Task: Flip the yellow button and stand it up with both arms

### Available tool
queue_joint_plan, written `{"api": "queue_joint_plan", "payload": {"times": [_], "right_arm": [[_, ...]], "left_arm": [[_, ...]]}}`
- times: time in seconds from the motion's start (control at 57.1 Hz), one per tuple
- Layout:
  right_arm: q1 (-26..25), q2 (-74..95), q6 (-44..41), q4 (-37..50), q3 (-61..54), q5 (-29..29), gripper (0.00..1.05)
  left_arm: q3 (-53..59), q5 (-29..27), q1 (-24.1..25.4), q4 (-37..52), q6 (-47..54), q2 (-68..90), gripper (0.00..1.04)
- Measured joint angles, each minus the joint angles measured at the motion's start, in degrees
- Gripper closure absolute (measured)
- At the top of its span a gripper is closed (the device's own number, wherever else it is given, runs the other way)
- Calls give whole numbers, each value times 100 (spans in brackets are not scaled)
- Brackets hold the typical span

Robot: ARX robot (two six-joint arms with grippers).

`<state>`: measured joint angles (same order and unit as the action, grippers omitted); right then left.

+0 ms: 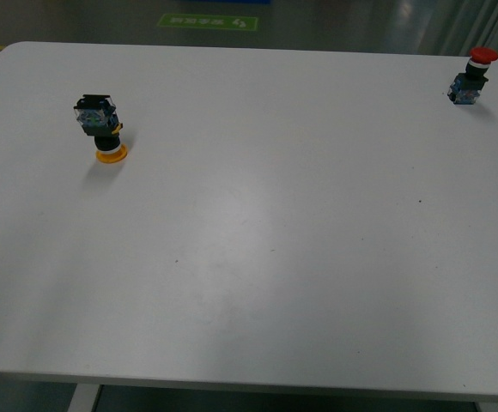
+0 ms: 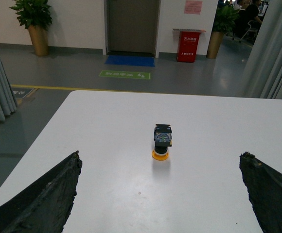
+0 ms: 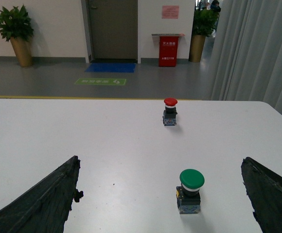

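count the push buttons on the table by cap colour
yellow button: 1
red button: 1
green button: 1
total: 3

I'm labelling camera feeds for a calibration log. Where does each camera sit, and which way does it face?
Front: on the robot's body, looking over the white table; no arm shows.
Left wrist: on the left arm, facing the cap-down yellow button; open left gripper fingers frame it.
Right wrist: on the right arm, facing the green button and red button; open right gripper fingers show.
Shared: front and left wrist both show the yellow button.
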<state>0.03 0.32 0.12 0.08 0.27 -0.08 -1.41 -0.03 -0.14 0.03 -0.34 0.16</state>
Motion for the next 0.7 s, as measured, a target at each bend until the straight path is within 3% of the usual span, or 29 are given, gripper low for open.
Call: {"api": "queue_joint_plan", "payload": {"times": [0.7], "right_arm": [[0,0,2,0,0,0,7]], "left_arm": [[0,2,0,0,0,0,7]]}}
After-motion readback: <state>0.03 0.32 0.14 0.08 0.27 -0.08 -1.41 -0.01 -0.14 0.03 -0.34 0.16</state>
